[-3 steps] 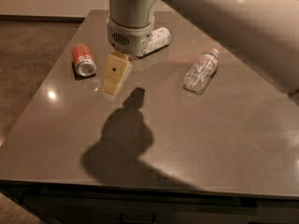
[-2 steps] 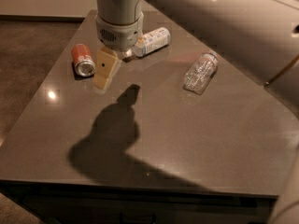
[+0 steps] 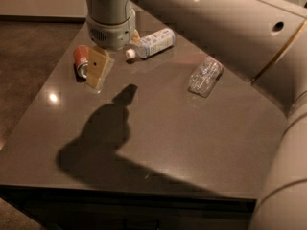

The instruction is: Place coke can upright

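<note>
The coke can [image 3: 80, 60] is red with a silver end and lies on its side near the far left of the grey table [image 3: 182, 143]. My gripper [image 3: 96, 79] hangs from the large white wrist [image 3: 110, 25] and points down at the table. It sits just to the right of the can, very close to it. Its tan tip partly overlaps the can's right side in this view. The can is not held.
A clear bottle with a white label and white cap [image 3: 152, 42] lies on its side just to the right of the wrist. A crumpled clear plastic bottle [image 3: 205, 75] lies at the right. My arm spans the upper right. The table's left edge runs close to the can.
My gripper has moved left across the table and now sits right beside the coke can. The can and both bottles have not moved.
</note>
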Controlling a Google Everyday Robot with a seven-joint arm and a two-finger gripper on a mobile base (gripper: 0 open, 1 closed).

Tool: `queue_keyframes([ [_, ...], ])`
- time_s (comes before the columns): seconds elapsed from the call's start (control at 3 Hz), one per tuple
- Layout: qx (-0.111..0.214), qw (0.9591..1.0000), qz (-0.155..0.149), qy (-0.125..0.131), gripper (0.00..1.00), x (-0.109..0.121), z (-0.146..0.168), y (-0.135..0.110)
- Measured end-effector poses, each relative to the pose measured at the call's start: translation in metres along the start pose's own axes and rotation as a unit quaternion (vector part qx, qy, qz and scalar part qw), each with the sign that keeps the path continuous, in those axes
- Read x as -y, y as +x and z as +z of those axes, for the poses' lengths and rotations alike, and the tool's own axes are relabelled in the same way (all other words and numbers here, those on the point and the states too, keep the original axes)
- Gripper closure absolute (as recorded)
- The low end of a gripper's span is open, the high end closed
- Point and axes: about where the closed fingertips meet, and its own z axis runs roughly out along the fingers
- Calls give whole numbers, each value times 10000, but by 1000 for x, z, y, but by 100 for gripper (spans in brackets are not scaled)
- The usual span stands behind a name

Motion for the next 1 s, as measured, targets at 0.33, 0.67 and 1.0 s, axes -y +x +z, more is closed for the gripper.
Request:
queue_keyframes([
  [0.33,35,9999,147,59,0,8,5,-17],
  [0.67,-129,9977,637,179,0,24,21,-39],
  [1.0,-316,9887,1437,300,0,42,44,-61],
])
